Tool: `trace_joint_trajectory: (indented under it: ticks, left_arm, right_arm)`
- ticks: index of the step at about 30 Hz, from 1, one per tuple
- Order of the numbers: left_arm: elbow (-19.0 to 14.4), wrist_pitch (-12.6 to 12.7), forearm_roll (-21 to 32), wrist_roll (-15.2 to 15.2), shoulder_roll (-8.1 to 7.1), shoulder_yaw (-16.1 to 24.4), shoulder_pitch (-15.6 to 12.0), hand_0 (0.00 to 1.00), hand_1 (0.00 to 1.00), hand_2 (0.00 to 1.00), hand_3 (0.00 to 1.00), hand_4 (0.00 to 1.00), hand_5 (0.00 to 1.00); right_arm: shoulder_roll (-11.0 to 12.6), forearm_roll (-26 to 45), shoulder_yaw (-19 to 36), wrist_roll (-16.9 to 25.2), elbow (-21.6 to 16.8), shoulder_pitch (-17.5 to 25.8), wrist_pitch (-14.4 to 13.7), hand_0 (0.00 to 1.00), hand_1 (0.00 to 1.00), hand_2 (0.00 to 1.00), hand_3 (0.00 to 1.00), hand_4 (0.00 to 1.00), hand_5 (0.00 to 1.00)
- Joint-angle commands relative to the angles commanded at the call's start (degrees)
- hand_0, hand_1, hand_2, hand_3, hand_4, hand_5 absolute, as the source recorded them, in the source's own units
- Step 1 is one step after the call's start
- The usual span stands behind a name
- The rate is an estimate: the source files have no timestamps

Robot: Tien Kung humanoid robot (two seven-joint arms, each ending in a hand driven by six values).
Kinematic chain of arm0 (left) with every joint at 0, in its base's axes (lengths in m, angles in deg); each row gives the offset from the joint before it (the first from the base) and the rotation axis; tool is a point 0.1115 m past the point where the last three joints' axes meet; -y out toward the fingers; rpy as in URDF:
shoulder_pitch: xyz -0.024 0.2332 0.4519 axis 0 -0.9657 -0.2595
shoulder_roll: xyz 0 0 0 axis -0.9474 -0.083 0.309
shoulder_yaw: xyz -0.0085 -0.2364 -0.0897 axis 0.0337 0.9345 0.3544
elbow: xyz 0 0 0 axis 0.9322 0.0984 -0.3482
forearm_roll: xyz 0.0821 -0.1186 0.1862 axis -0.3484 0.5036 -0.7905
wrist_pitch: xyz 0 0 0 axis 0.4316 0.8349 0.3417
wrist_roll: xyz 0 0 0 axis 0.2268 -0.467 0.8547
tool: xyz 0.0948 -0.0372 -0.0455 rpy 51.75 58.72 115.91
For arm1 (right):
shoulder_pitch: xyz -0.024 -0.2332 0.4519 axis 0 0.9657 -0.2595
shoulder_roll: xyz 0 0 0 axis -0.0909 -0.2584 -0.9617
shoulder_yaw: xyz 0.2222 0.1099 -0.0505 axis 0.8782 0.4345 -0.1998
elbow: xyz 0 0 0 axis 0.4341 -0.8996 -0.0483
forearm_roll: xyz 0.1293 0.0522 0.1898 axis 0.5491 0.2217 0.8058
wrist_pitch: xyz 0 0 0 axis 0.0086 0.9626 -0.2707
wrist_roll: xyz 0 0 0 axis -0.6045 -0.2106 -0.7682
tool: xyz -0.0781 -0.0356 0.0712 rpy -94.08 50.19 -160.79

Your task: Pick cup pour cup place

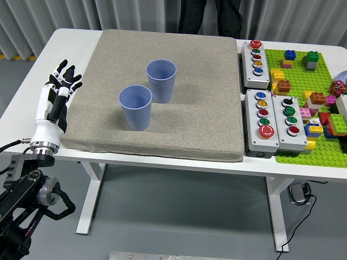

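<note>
Two blue ribbed cups stand upright on a grey mat. The nearer cup is slightly left and in front of the farther cup, and the two almost touch. My left hand, white and black, hovers at the mat's left edge with its fingers spread, holding nothing. It is well left of the nearer cup. The inside of each cup shows only blue; I cannot tell whether anything is in them. My right hand is out of view.
Three grey button boxes sit right of the mat. A green baseplate with several loose bricks lies at the far right. A person in dark clothes stands at the far side.
</note>
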Motion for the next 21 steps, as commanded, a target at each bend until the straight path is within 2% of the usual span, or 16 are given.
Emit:
trace_joint_trajectory:
  ticks: [7, 8, 13, 14, 19, 20, 21]
  left_arm:
    - [-2.6, 1.7, -2.7, -0.2, -1.91, -1.7, -2.5, 0.797, 0.829, 0.946, 0.961, 0.961, 0.676]
    - [-2.8, 1.9, -3.4, -0.3, -2.02, -1.9, -2.8, 0.797, 0.833, 0.954, 0.961, 0.959, 0.617]
    - [-4.4, 3.3, -8.3, -0.9, -3.43, -3.4, -5.8, 0.797, 0.833, 0.954, 0.961, 0.959, 0.617]
    - [-4.5, 3.5, -8.9, -0.9, -3.60, -3.6, -6.1, 0.797, 0.836, 0.958, 0.963, 0.956, 0.589]
    - [-5.0, 6.4, -11.0, 0.1, -4.91, -6.1, -8.2, 0.797, 0.836, 0.958, 0.963, 0.956, 0.589]
    - [-5.0, 6.6, -11.4, 0.1, -4.98, -6.4, -8.3, 0.811, 0.844, 0.998, 0.998, 0.968, 0.584]
    - [-4.9, 7.0, -12.2, 0.1, -5.10, -7.0, -8.5, 0.811, 0.844, 0.998, 0.998, 0.968, 0.584]
  right_arm:
    - [0.0, -0.5, 0.3, -0.1, 0.0, -0.1, 0.1, 0.702, 0.664, 0.610, 0.601, 0.023, 0.394]
    - [0.0, -0.6, 0.3, -0.1, 0.0, -0.1, 0.1, 0.702, 0.665, 0.609, 0.601, 0.023, 0.393]
    - [0.0, -0.8, 0.4, -0.2, -0.1, 0.0, 0.1, 0.702, 0.665, 0.609, 0.601, 0.023, 0.393]
    - [0.0, -0.9, 0.4, -0.2, -0.1, 0.0, 0.2, 0.702, 0.663, 0.609, 0.601, 0.022, 0.396]
    - [-0.1, -1.5, 0.6, -0.4, -0.1, 0.3, 0.3, 0.702, 0.663, 0.609, 0.601, 0.022, 0.396]
    - [-0.1, -1.6, 0.6, -0.4, -0.1, 0.3, 0.3, 0.702, 0.662, 0.607, 0.600, 0.020, 0.399]
    - [-0.1, -1.6, 0.6, -0.4, -0.2, 0.4, 0.3, 0.702, 0.662, 0.607, 0.600, 0.020, 0.399]
